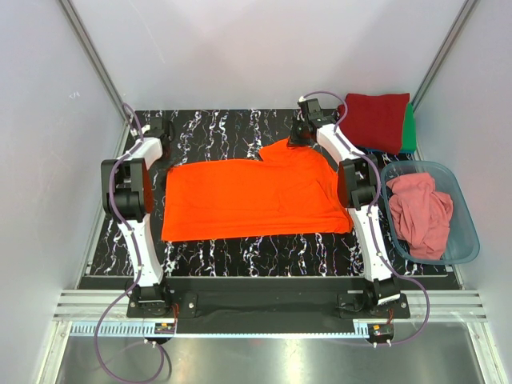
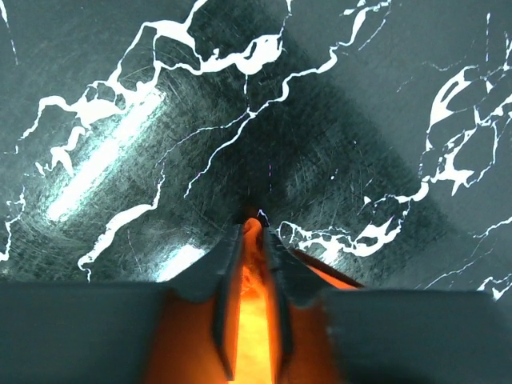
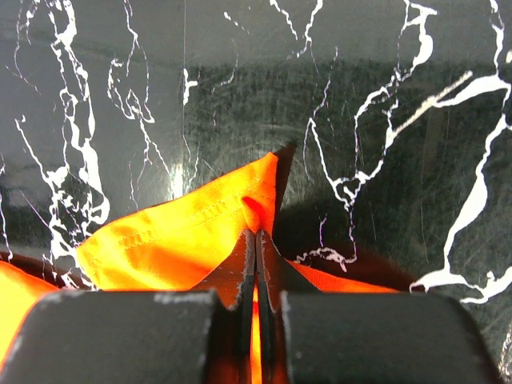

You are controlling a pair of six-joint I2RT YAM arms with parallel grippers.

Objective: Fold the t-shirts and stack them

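While left pincer (image 2: 254,232) pinched orange cloth and right pincer (image 3: 258,236), pressed together, nipped same garment's edge, orange t-shirt (image 1: 248,200) lay folded in half lengthwise on desk (image 1: 208,128) beside tub (image 1: 468,240), fold apparently under way. Dark red t-shirt (image 1: 374,120) sat folded atop green t-shirt (image 1: 410,132) behind tub: two seemingly done. Salmon-pink t-shirt (image 1: 420,212) waited crumpled inside tub.

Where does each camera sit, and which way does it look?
Top external: above and behind the bases, facing down on the table, orange t-shirt, left arm and right arm.
Left wrist: on the left arm, facing the tabletop; the left tool pinches orange cloth.
Right wrist: likewise on the right arm; the right tool pinches a hemmed corner.
Shared: both wrist views show this shirt on the marbled table.
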